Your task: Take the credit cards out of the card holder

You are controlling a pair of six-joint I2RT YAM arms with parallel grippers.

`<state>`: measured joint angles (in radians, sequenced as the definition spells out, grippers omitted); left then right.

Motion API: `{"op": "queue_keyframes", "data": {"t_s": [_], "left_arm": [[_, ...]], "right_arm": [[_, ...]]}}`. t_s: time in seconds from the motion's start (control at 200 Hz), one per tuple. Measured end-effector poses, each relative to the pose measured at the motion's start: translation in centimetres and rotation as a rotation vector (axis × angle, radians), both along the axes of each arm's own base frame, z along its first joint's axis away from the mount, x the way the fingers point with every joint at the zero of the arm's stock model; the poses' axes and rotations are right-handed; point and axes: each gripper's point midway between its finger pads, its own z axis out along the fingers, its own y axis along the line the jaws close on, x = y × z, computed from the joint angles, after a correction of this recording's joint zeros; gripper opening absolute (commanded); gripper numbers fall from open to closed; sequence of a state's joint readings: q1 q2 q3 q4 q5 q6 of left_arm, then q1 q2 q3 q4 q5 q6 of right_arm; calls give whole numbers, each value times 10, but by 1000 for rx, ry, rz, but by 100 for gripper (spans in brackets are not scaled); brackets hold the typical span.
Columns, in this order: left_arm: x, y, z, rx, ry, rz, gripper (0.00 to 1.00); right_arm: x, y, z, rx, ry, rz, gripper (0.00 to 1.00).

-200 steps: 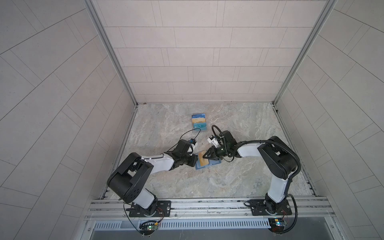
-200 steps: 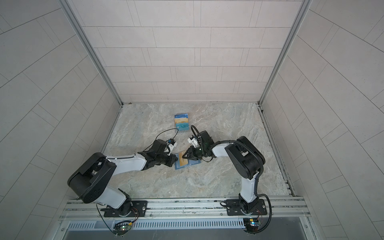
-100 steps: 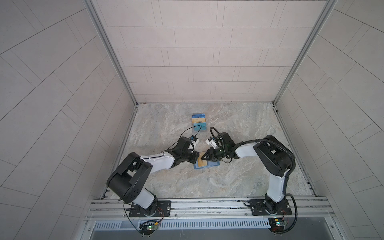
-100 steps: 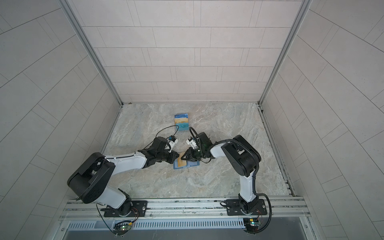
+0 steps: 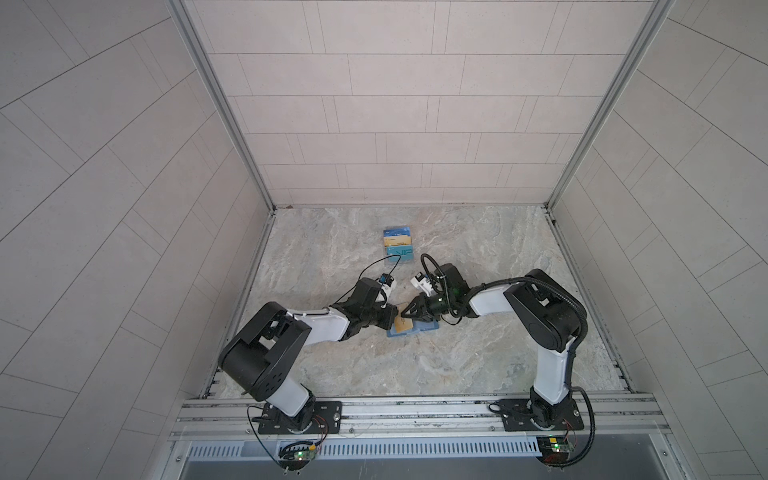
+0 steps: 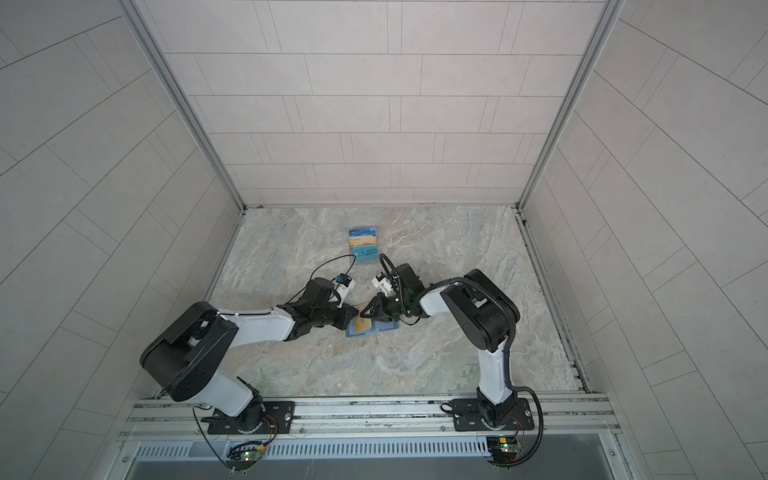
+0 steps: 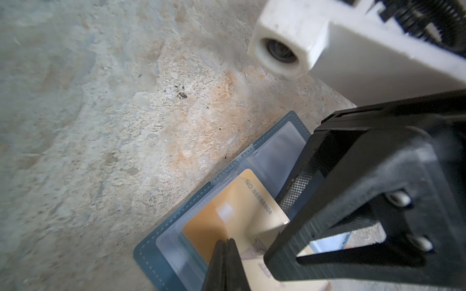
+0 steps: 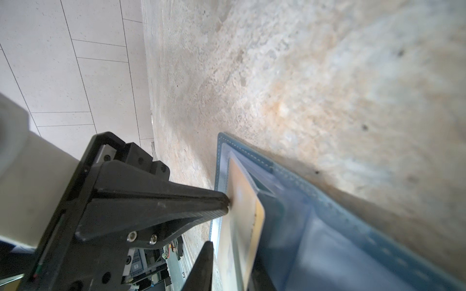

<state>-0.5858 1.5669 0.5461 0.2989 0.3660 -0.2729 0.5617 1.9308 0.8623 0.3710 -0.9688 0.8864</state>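
Card holder (image 5: 424,330) lies open and flat on the tabletop (image 5: 457,365), between our two arms, with its pale inside facing up. A gold card (image 7: 227,214) is partly out of its clear sleeve (image 7: 285,141). Its free end tilts up off the holder and its other end sits under the plastic. We cannot make out a second card in the sleeves.

Our left tool (image 7: 225,248) is fully closed, and its joined tips touch the card's face close to where it leaves the sleeve. Our right tool (image 7: 282,226) comes in from the opposite side. Its jaws stand narrowly apart with the card's free corner between them, but we cannot tell whether the pads are actually pinching it.

The step in hand, as we judge it, is drawing this card clear. To do it well, we should confirm a firm nip on the free end and then pull along the line of the sleeve, low and straight. Lifting would bend the plastic and jam the card. The left tips would serve better on the holder's teal border than on the card itself, since pressing on the card fights the pull. If the holder starts sliding with the card, we should stop and pin it again.

A stand of cards (image 5: 398,245) sits well apart, toward the back wall.
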Motion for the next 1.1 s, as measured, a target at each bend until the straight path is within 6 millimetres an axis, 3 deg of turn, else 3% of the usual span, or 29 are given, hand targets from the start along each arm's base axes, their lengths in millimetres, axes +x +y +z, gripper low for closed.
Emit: {"op": "queue_keyframes", "data": {"t_s": [0.576,1.101], "left_arm": [[1,4,-4,10,-30,31,0],[2,5,-4,24,-40,39,0]], "right_arm": [[7,-9,15,30,-25,-32,23],[11,-32,17,-43,-57,-77,10]]}}
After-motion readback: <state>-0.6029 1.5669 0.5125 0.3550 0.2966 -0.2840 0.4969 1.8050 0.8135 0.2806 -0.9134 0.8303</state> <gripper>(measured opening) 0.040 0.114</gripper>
